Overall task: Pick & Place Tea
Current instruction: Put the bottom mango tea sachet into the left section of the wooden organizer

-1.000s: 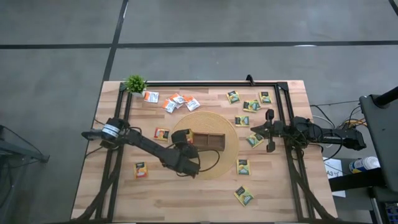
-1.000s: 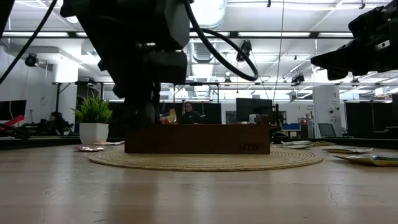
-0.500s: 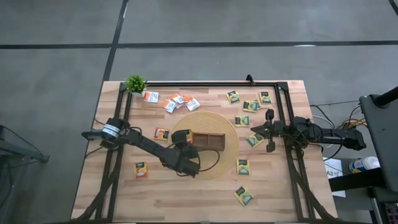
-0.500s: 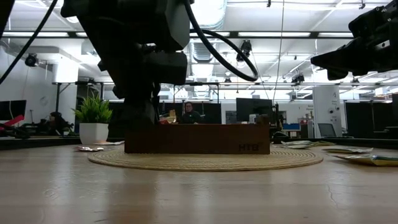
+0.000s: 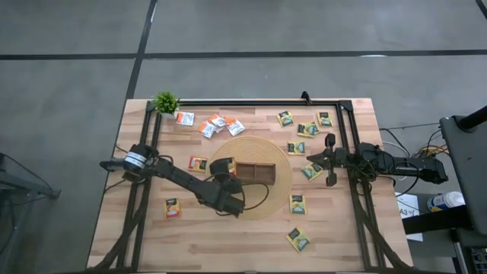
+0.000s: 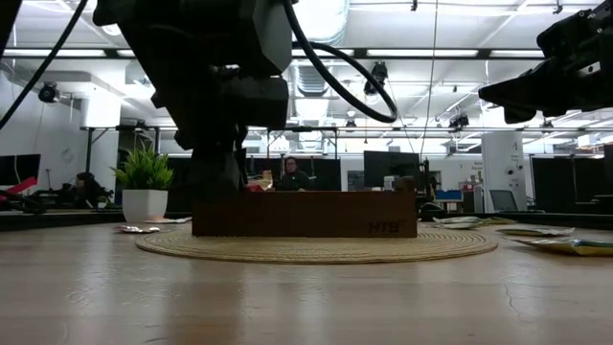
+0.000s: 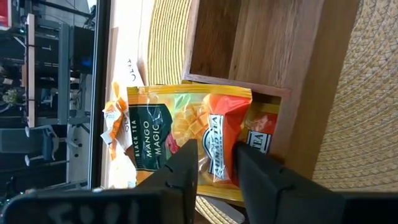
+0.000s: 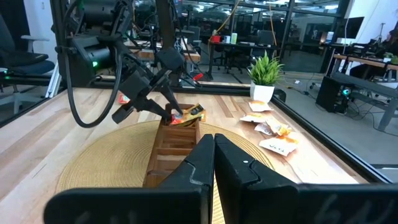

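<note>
A yellow-orange mango tea sachet (image 7: 186, 137) lies tilted at the left end of the long brown wooden tray (image 5: 257, 172), over the end compartment and its rim. It partly covers another orange sachet (image 7: 258, 135) in that compartment. My left gripper (image 7: 214, 171) slants down over the sachet's near edge, its fingers apart; the right wrist view also shows my left gripper (image 8: 169, 112) at that tray end. My right gripper (image 8: 214, 149) waits shut at the table's right side, level and clear of everything. My left gripper has one finger (image 7: 183, 171) on each side of a strip of the sachet's near edge (image 7: 214, 163), coming from the table's near left and slanting down. Whether the fingers touch the sachet, I cannot tell.
The tray sits on a round woven mat (image 5: 281, 194). Loose sachets lie at the far left (image 5: 217, 124), far right (image 5: 304, 128), left (image 5: 198, 163), near left (image 5: 173, 207) and near right (image 5: 298, 240). A small potted plant (image 5: 165, 102) stands in the far left corner.
</note>
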Available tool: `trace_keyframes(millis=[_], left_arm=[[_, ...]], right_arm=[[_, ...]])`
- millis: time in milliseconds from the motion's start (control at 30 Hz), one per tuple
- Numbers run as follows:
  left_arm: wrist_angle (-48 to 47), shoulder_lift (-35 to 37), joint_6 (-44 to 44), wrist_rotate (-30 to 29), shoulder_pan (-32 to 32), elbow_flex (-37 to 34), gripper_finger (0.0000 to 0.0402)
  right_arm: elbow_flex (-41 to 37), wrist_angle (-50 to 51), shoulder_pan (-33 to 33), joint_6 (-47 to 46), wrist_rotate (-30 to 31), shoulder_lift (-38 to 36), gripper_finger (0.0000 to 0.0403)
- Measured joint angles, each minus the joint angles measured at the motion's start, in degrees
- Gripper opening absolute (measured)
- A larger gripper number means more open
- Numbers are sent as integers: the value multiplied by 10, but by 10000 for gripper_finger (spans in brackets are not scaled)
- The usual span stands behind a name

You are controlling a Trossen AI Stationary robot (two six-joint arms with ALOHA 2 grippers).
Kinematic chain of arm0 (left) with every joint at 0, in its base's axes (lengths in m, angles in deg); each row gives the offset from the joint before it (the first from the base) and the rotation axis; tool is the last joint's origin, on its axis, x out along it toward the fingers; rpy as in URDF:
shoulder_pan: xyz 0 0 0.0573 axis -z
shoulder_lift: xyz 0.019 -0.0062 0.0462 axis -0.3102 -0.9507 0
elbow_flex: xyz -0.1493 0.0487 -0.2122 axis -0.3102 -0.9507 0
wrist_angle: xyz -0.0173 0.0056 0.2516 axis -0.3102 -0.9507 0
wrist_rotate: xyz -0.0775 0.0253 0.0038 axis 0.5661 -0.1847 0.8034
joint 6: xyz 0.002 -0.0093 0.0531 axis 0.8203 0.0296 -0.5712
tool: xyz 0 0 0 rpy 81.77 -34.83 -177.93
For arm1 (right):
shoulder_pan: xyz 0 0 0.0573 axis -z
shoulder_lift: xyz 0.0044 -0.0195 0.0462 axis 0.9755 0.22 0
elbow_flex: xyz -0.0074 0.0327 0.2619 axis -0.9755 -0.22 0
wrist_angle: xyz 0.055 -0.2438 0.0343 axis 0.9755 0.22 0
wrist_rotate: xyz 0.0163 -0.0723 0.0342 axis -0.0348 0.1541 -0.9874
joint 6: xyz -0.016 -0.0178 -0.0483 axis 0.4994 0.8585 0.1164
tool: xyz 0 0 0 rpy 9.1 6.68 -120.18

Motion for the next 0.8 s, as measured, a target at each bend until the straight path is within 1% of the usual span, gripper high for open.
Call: trace_keyframes(millis=[167,267,433,667,800], left_arm=[[1,2,1,2,4,0,122],[-2,3,15,6,4,5,124],[0,3,14,27,4,36,124],[-14,3,-25,24,4,73,124],[-15,3,-18,22,4,68,124]], right_arm=[[0,0,0,0,0,0,9],[0,0,0,0,0,0,9],[0,0,0,0,0,0,9],[0,0,0,0,0,0,9],[0,0,0,0,0,0,9]])
